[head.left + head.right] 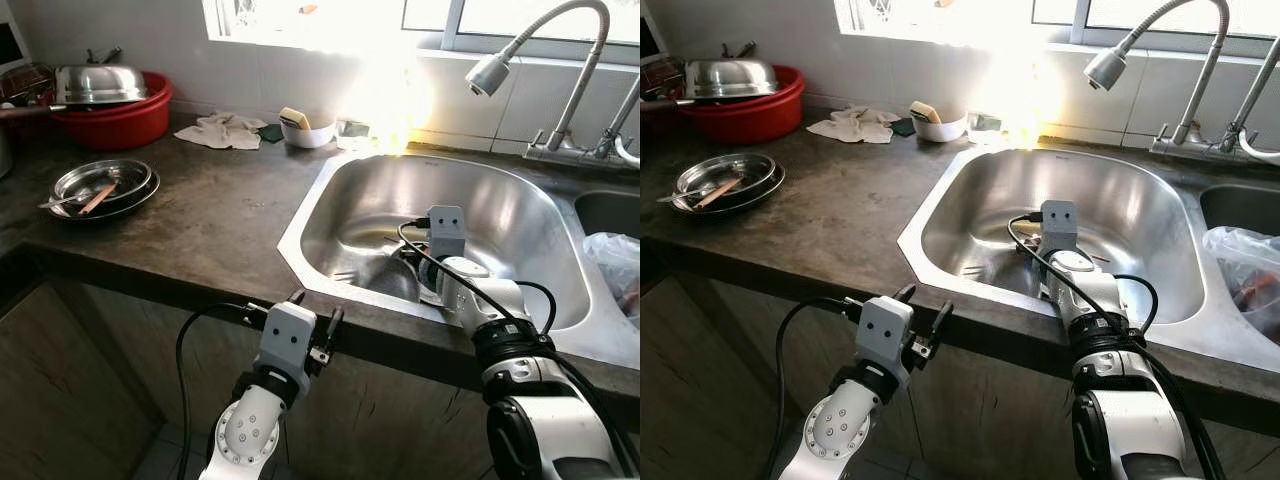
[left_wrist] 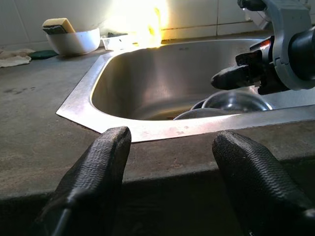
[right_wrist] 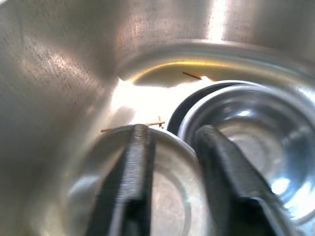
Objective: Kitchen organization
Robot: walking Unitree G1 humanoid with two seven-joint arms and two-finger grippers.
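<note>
While right gripper (image 3: 170, 172) reaches into sink (image 1: 330, 200), fingers slightly parted, shiny round steel bowls (image 3: 246, 147) sit just below it, mouths up; left gripper (image 2: 172, 182) spread wide.

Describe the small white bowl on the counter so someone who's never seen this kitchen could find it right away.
Start at the steel sink and look to the back of the dark countertop, under the bright window. The white bowl sits by the wall just past the sink's far left corner, right of a crumpled white cloth. It is the one holding a yellow sponge, unlike the red basin farther left.
</note>
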